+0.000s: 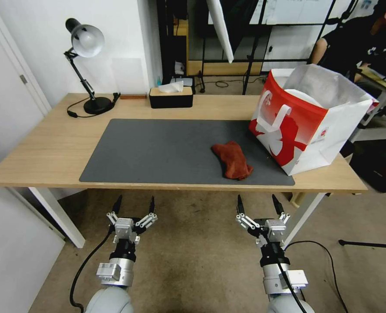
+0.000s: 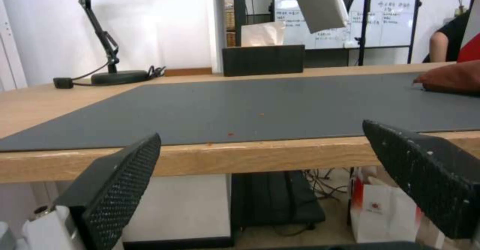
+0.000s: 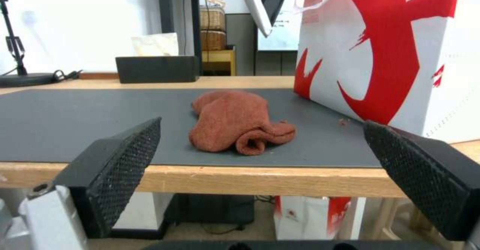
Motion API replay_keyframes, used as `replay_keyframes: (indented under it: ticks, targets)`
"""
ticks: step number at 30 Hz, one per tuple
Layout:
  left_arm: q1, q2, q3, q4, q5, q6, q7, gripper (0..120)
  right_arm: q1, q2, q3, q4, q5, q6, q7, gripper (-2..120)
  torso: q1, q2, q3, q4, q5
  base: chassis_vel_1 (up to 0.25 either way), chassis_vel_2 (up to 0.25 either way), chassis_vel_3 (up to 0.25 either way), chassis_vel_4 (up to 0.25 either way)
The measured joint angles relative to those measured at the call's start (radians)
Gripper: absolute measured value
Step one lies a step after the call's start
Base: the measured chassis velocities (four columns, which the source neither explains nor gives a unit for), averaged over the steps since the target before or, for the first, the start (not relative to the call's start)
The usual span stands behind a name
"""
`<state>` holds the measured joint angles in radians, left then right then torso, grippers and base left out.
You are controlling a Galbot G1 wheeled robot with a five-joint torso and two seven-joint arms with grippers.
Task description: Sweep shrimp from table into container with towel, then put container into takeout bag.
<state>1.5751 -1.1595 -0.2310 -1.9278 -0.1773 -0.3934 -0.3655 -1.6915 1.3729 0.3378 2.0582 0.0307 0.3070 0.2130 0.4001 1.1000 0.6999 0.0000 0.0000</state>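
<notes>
Towel [image 1: 232, 159] lies crumpled beside takeout bag [image 1: 308, 126]; printing unreadable.

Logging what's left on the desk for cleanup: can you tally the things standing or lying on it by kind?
Towel: 1
Takeout bag: 1
Tissue box: 1
Desk lamp: 1
Grey mat: 1
Total: 5
Both grippers, left and right, are held open in front of the table edge.
</notes>
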Motion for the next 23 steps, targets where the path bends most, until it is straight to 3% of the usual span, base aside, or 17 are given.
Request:
replay_keyframes:
  ticks: [23]
  targets:
    - [-0.003,0.002,0.002,0.0,-0.002,0.001,0.002,100,0.0,0.0,0.0,0.0,0.0,-0.001,0.0,100,0.0,0.0,0.0,0.0,0.0,0.0,0.0,0.0,0.0]
